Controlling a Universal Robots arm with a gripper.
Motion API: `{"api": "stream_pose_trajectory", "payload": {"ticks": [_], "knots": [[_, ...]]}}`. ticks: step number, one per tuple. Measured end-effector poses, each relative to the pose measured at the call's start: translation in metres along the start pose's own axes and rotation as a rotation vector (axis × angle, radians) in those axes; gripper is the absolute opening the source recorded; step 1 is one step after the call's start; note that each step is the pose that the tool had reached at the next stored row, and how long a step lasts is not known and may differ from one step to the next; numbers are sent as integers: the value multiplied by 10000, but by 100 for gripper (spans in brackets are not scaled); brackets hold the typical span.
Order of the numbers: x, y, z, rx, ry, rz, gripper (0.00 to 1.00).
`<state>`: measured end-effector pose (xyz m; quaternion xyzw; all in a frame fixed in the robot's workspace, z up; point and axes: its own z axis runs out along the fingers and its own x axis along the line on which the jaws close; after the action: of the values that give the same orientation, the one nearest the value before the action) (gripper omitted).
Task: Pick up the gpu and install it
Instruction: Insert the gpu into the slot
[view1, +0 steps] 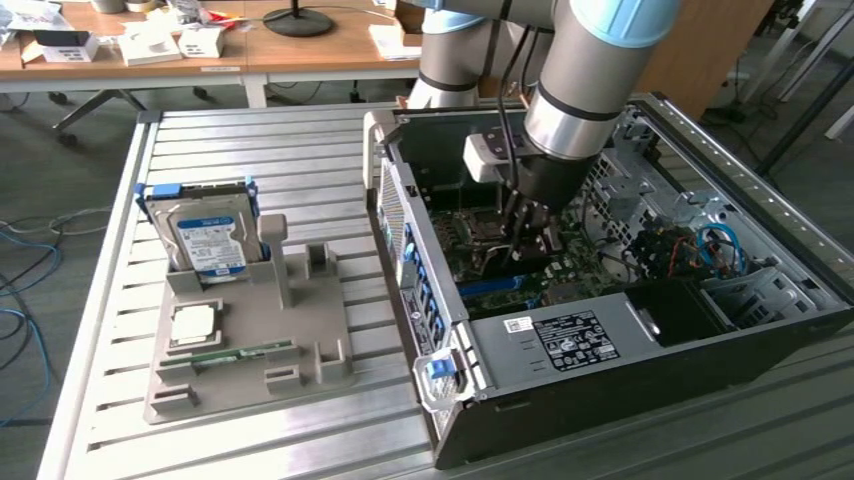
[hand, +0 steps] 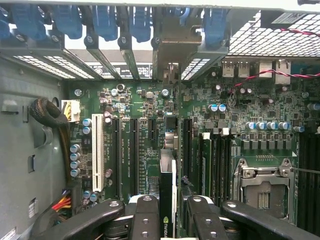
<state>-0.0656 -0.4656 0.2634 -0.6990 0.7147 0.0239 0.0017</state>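
Dark greenish-brown flat circuit-board gpu (hand: 167, 185) stands edge-on, clamped in the black gripper (hand: 172, 212), above the green motherboard (hand: 140, 100) slots inside the open black computer case (view1: 601, 420), centre of the exterior view. Judged light, stiff, fragile: grasp board edges, not components.

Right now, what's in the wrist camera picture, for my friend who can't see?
The gripper holds a thin graphics card edge-on over a green circuit board inside a computer case. Black slots run beside the card.

Soft, even light gives the ribbed metal table (view1: 240, 170) a mild sheen, the computer case (view1: 641, 410) interior sits shadowed, and its vent grilles (hand: 270, 40) glare white.
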Motion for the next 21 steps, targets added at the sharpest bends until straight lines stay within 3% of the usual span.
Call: {"api": "stream_pose_trajectory", "payload": {"ticks": [21], "knots": [[2, 12, 36, -1, 3, 1, 26]]}}
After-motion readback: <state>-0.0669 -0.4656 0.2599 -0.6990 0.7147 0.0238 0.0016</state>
